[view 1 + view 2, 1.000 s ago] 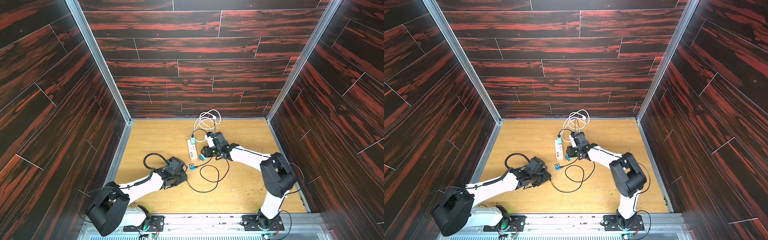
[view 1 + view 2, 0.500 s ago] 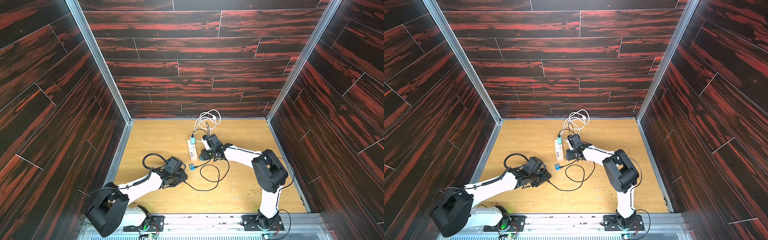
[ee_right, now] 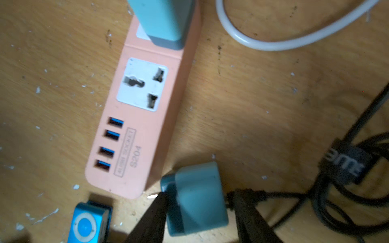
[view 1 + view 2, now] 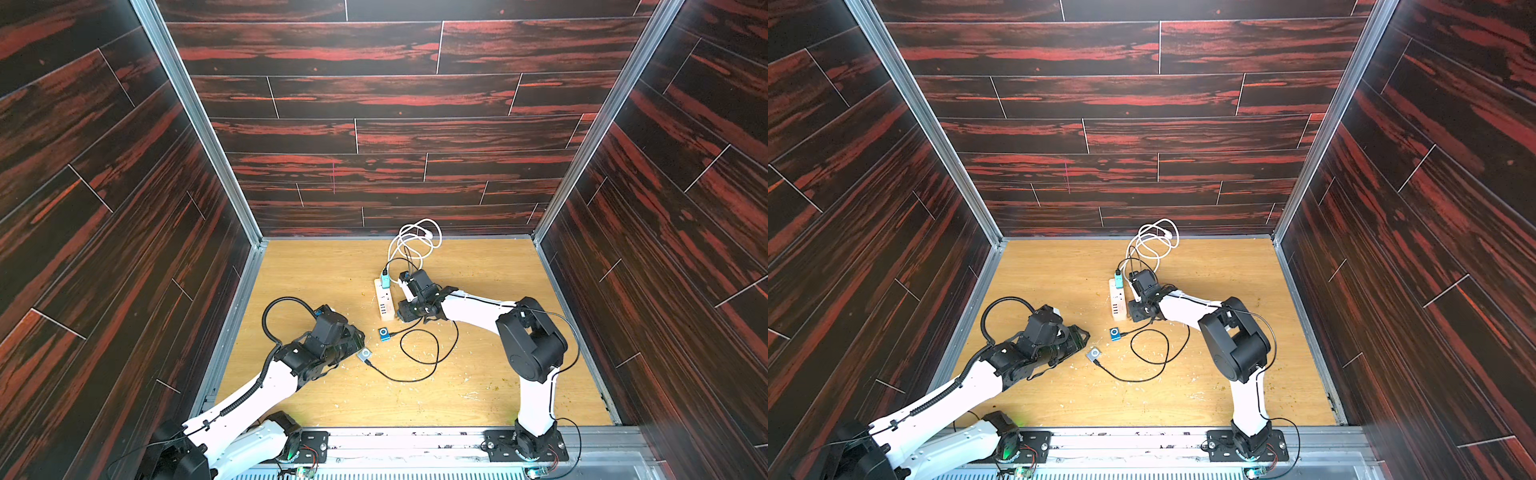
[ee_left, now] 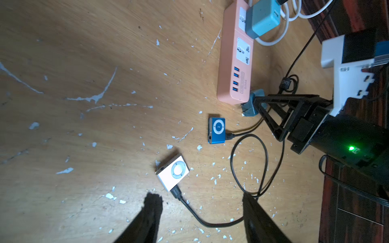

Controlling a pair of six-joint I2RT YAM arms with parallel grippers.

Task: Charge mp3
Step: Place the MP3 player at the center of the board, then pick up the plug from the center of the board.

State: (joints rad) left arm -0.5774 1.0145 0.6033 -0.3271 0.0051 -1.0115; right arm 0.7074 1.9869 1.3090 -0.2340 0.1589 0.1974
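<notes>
in both top views the left gripper (image 4: 358,341) stands spread and empty low in the middle of the frame, just beside the silver player (image 4: 365,354), which lies flat; the blue player (image 4: 384,333) lies just above it, and higher still the right gripper (image 4: 405,313) sits at the near end of the power strip (image 4: 384,301), hiding whatever is between its fingers. the left wrist view shows a black cable (image 5: 214,225) plugged into the silver player, another into the blue one, and a charger block (image 5: 255,103) at the right arm's tips, but where each cable ends is lost in the tangle. in the right wrist view the fingers stand open around that block, as far as the blur allows, with one prong just off the strip's corner; the free socket (image 3: 143,84) looks the likely target, so i would close on the block, lift, turn the prongs down over it and press straight, minding that the strip may slide. the block's prong face is hidden
</notes>
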